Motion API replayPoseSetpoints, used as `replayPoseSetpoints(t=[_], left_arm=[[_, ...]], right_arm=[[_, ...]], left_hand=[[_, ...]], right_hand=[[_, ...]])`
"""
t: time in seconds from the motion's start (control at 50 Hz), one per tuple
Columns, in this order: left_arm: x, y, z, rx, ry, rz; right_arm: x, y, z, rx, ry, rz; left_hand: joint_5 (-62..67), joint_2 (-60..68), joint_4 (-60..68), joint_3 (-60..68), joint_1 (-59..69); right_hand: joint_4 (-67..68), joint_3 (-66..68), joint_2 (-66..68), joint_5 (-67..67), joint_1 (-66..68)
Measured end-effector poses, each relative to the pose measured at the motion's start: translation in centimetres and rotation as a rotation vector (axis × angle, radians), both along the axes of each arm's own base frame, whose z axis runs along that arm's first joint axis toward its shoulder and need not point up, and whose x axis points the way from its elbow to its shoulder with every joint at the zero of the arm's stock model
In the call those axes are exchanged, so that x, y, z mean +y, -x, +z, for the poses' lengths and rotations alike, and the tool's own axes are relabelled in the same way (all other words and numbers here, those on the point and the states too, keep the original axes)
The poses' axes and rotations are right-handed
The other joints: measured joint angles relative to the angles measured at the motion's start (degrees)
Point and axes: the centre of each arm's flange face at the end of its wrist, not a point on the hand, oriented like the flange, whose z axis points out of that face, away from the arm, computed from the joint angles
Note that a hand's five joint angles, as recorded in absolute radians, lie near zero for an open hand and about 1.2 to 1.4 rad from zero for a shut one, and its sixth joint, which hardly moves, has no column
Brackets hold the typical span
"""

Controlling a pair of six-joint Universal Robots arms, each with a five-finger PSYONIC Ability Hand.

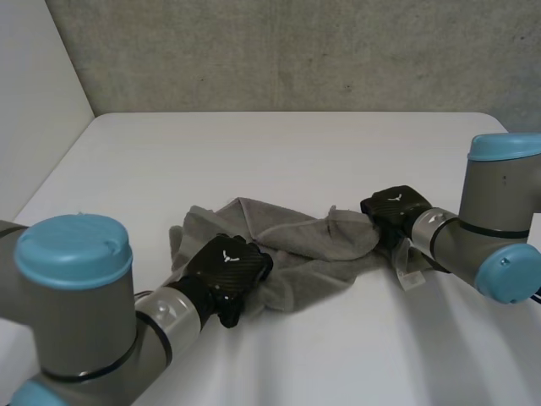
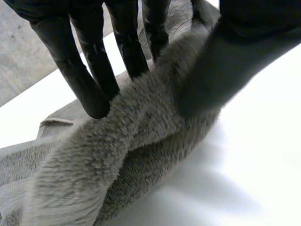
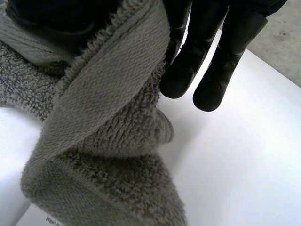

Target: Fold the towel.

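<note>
Towel [image 1: 292,241]: gry terry, crumpled heap

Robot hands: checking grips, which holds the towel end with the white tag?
The right robot hand; the towel's white tag lies beside it, far from the left robot hand.

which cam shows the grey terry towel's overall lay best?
Head view: the whole crumpled grey terry towel lies on the white table, left hand at one end, right hand at the other. Left wrist view: a bunched fold pinched by fingers and thumb. Right wrist view: a hemmed edge held at the fingers.
</note>
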Motion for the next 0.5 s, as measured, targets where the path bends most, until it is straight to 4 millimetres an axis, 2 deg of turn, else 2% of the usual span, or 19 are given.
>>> replayPoseSetpoints(t=[0.02,0.04,0.06,0.08,0.14,0.28,0.34,0.4,0.46,0.5], left_arm=[[0.2,-0.1,0.2,-0.001,0.001,-0.004],[0.6,-0.2,0.5,-0.002,0.005,-0.011],[0.8,-0.2,0.7,-0.002,0.007,-0.013],[1.1,-0.4,1.1,-0.003,0.013,-0.019],[1.3,-0.6,2.2,0.002,0.042,-0.024],[-0.2,-0.7,5.0,0.040,0.135,0.000],[-2.1,-0.8,6.1,0.061,0.173,0.038],[-3.8,-0.8,6.3,0.065,0.182,0.068],[-5.8,-0.7,5.5,0.049,0.155,0.099],[-6.6,-0.6,4.8,0.033,0.128,0.109]], right_arm=[[0.0,0.1,0.0,0.000,0.000,-0.004],[-0.1,0.5,0.1,0.001,-0.002,-0.011],[-0.1,0.6,0.1,0.001,-0.002,-0.014],[-0.2,0.8,0.2,0.001,-0.003,-0.019],[-0.2,1.3,0.2,0.002,-0.007,-0.028],[-0.1,1.4,0.1,0.003,-0.013,-0.030],[0.0,1.3,0.0,0.003,-0.017,-0.024],[0.2,1.2,-0.1,0.004,-0.021,-0.020],[0.4,1.1,-0.3,0.005,-0.026,-0.014],[0.5,1.0,-0.3,0.005,-0.028,-0.012]], left_hand=[[-4.8,-6.1,-5.0,-6.1,-6.2],[-19.0,-19.0,-19.5,-19.3,-19.3],[-22.4,-23.4,-22.8,-22.7,-23.8],[-33.4,-33.5,-32.9,-34.3,-33.8],[-45.9,-44.0,-43.9,-45.8,-44.5],[-48.2,-46.5,-45.1,-47.6,-45.9],[-48.0,-46.4,-45.1,-47.6,-46.0],[-46.4,-45.7,-44.8,-46.7,-45.7],[-42.8,-43.2,-42.6,-43.7,-43.6],[-42.2,-42.6,-41.8,-43.1,-42.9]], right_hand=[[0.0,0.0,0.0,0.0,0.0],[0.0,0.0,0.0,0.0,0.0],[0.0,0.0,0.0,0.0,0.0],[0.0,0.0,0.0,0.0,0.0],[0.0,0.0,0.0,0.0,0.0],[0.0,0.0,0.0,0.0,0.0],[0.0,0.0,0.0,0.0,0.0],[0.0,0.0,0.0,0.0,0.0],[0.0,0.0,0.0,0.0,0.0],[0.0,0.0,0.0,0.0,0.0]])
